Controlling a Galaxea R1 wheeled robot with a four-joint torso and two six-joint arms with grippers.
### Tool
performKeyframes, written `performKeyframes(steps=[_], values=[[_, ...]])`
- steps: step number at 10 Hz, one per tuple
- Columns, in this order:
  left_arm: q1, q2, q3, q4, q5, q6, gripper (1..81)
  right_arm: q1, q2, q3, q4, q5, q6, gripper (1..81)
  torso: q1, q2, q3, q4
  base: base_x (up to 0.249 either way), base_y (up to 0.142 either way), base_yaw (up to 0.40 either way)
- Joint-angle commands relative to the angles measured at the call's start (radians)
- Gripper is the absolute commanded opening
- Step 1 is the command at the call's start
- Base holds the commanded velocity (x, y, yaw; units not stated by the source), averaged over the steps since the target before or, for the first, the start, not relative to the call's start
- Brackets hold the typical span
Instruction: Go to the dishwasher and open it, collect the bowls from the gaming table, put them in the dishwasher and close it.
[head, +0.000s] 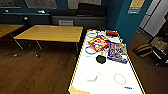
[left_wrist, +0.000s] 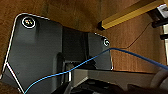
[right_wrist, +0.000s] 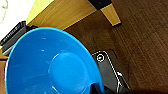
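Observation:
The gaming table (head: 107, 82), white-topped with a yellow rim, stretches away just ahead of me in the head view. A small black bowl (head: 101, 59) sits on it near the middle, beside the game boxes. In the right wrist view a bright blue bowl (right_wrist: 50, 65) looms large and tilted above the wooden floor, next to a yellow table leg (right_wrist: 110, 12). My right gripper (right_wrist: 95, 88) grips its rim. My left gripper (left_wrist: 85, 88) hangs low over the floor and the robot's dark base. The dishwasher is out of view.
Two flat colourful game boxes (head: 98, 43) (head: 117, 52), a white round object (head: 91, 75) and a red ring (head: 120, 79) lie on the gaming table. A yellow-wood table (head: 50, 33) stands to the left, bags (head: 143, 50) on the floor to the right, a teal wall (head: 125, 20) behind.

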Motion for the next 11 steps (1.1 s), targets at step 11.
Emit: performKeyframes(steps=[11], values=[[-0.291,-0.558,0.627,0.020,0.131,-0.105,81.1,-0.115,0.373,-0.445,-0.207,0.106,0.045,1.0,0.000,0.000,0.000,0.000,0.000,0.000,0.000]])
